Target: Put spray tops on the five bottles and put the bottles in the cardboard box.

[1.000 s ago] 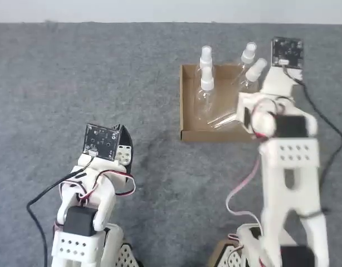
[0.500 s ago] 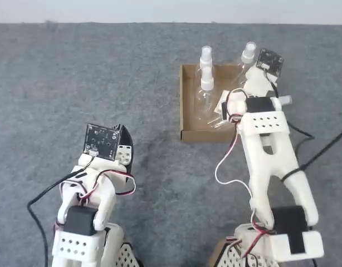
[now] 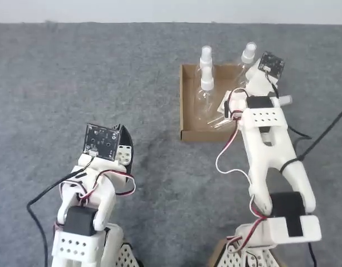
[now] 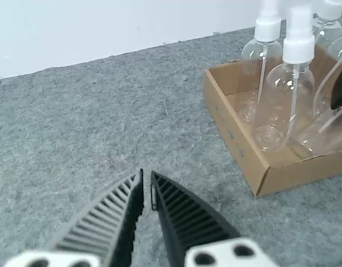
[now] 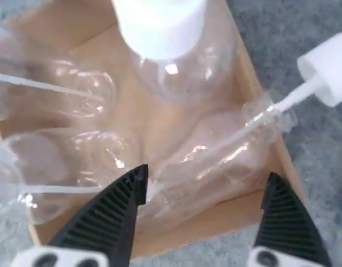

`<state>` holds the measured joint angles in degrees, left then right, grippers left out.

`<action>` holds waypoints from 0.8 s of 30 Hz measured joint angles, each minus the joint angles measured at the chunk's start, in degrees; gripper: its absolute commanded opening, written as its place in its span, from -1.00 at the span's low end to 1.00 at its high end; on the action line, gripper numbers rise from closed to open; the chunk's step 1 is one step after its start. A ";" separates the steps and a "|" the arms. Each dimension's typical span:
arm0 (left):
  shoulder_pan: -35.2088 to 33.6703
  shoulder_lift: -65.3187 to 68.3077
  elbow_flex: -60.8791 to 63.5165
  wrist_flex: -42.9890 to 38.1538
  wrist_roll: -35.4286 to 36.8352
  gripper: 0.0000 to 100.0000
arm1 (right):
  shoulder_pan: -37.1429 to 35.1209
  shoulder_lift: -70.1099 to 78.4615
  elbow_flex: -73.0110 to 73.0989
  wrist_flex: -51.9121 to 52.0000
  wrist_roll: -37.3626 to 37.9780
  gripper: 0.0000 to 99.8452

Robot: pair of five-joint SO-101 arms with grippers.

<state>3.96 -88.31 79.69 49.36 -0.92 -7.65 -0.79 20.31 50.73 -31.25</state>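
The right arm [image 3: 271,161] has dropped and stretched over the cardboard box [image 3: 201,135]. The left hand [image 4: 146,175], pinched together, sits well apart from it. The right hand [image 5: 207,175] is spread apart above a bottle [image 5: 215,150] lying inside the box, whose spray top [image 5: 332,75] juts past the rim, seemingly unseated.

Clear bottles [image 4: 282,94] stand and lie inside cardboard box [image 4: 232,133].

Overhead camera over table [image 3: 76,67]; left wrist view distant from, right wrist view close above, shared cardboard box [image 3: 207,135].
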 measured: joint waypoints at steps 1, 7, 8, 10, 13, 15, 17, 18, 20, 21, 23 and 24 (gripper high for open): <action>0.00 0.00 0.00 0.00 0.00 -0.98 | 0.00 0.53 0.00 -0.62 0.00 -0.46; 0.00 0.00 0.00 0.00 0.00 -0.98 | 0.00 1.85 0.00 -1.76 0.00 -0.46; 0.00 0.00 0.00 0.00 0.00 -0.98 | 0.00 1.85 0.00 -1.76 0.00 -0.46; 0.00 0.00 0.00 0.00 0.00 -0.98 | 0.00 2.46 0.00 -1.76 0.00 -0.46; 0.00 0.00 0.00 0.00 0.00 -0.98 | 0.00 3.16 -0.09 -1.85 -0.09 -0.46; 0.00 0.00 0.00 0.00 0.00 -0.98 | 0.00 3.16 -0.09 -1.85 -0.09 -0.46; 0.00 0.00 0.00 0.00 0.00 -0.98 | 0.00 3.16 -0.09 -1.85 -0.09 -0.46; 0.00 0.00 0.00 0.00 0.00 -0.98 | 0.00 3.16 -0.09 -1.85 -0.18 -0.46; 0.00 0.00 0.00 0.00 0.00 -0.98 | 0.00 3.16 -0.09 -1.85 -0.18 -0.46; 0.00 0.00 0.00 0.00 0.00 -0.98 | 0.00 3.16 -0.09 -1.85 -0.18 -0.46; 0.00 0.00 0.00 0.00 0.00 -0.98 | 0.00 3.16 -0.09 -1.85 -0.18 -0.46; 0.00 0.00 0.00 0.00 0.00 -0.98 | 0.00 3.16 -0.09 -1.85 -0.18 -0.46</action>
<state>3.96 -88.31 79.69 49.36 -0.92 -7.65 2.37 20.22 48.88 -31.43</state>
